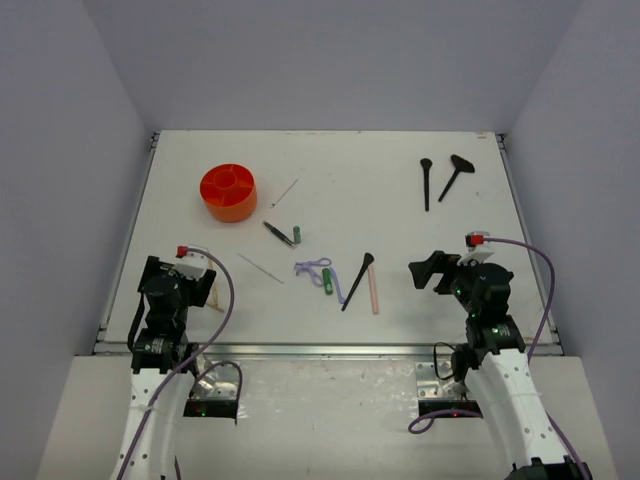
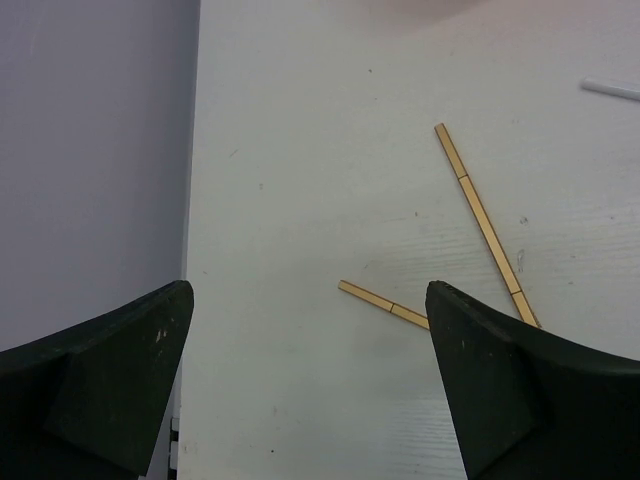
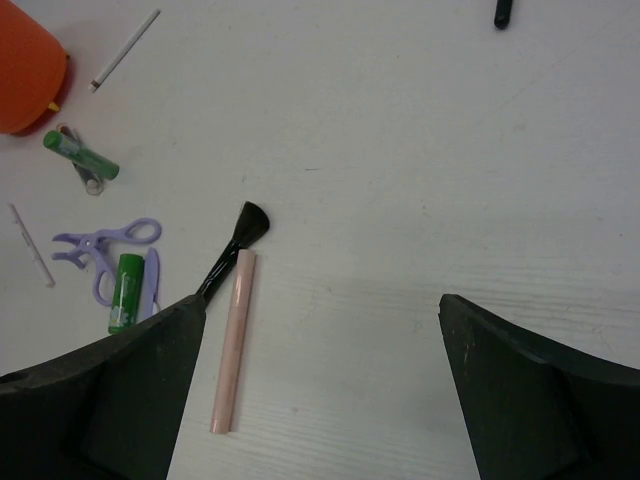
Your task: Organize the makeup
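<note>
At the lower left of the overhead view the left jaws stand wide open and empty, low over the surface point(image 1: 380, 160) near its left edge. Their wrist view shows two thin gold sticks point(image 2: 485, 220) just ahead, one running behind the right finger, so this arm looks posed to start with those.

Up and right sits the orange tub point(image 1: 228, 192), divided inside and probably where everything belongs. Nothing shows above its rim.

The makeup lies loose on the surface. A thin pale stick point(image 1: 284, 192) lies just right of the tub and another point(image 1: 260, 267) below it. A dark pencil point(image 1: 278, 233) lies beside a green tube point(image 1: 298, 234). At centre are a lilac looped tool point(image 1: 315, 267) with a second green tube point(image 1: 328, 279) against it, then a black brush point(image 1: 358, 281) and a pink stick point(image 1: 374, 289) side by side. Two more black brushes point(image 1: 426, 183) lie close together at the upper right.

At the lower right the right jaws are also spread and empty, facing the brush and pink stick, likely their easiest first pick.
</note>
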Available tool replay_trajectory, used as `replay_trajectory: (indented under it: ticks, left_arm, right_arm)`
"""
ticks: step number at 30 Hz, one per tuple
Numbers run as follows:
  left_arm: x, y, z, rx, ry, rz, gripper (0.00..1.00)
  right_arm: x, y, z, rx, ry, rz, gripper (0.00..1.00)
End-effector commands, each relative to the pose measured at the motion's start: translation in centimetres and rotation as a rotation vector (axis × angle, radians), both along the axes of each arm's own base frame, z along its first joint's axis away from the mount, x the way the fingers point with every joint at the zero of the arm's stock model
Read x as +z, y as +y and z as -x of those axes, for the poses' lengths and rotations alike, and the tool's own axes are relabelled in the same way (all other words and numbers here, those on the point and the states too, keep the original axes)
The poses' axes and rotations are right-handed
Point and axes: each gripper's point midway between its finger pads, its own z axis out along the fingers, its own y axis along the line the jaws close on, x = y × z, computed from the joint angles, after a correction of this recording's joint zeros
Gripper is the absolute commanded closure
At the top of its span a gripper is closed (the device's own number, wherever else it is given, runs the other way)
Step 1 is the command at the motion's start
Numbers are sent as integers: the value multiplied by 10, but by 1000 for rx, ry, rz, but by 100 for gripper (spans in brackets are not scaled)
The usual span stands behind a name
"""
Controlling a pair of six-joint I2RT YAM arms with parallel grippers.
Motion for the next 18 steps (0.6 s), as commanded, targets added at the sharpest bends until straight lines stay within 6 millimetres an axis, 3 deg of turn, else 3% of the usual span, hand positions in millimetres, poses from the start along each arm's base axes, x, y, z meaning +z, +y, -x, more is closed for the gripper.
replay_trajectory:
  ticks: [1, 6, 10, 14, 18]
  left_arm:
    - [26, 9, -8, 55, -98, -7, 0]
    - [55, 12, -15, 31, -98, -75, 0]
    - [85, -13, -26, -96, -50, 14, 0]
    - [75, -48, -32, -217, 151, 194, 6]
    - [37, -54, -29, -208, 391, 267, 13]
  right_arm:
    - [9, 2, -5, 7, -35, -13, 1]
    - [9, 2, -5, 6, -28, -18, 1]
    - [8, 3, -5, 8, -24, -16, 1]
    - [9, 1, -5, 2, -26, -14, 1]
    - [8, 1, -6, -4, -36, -20, 1]
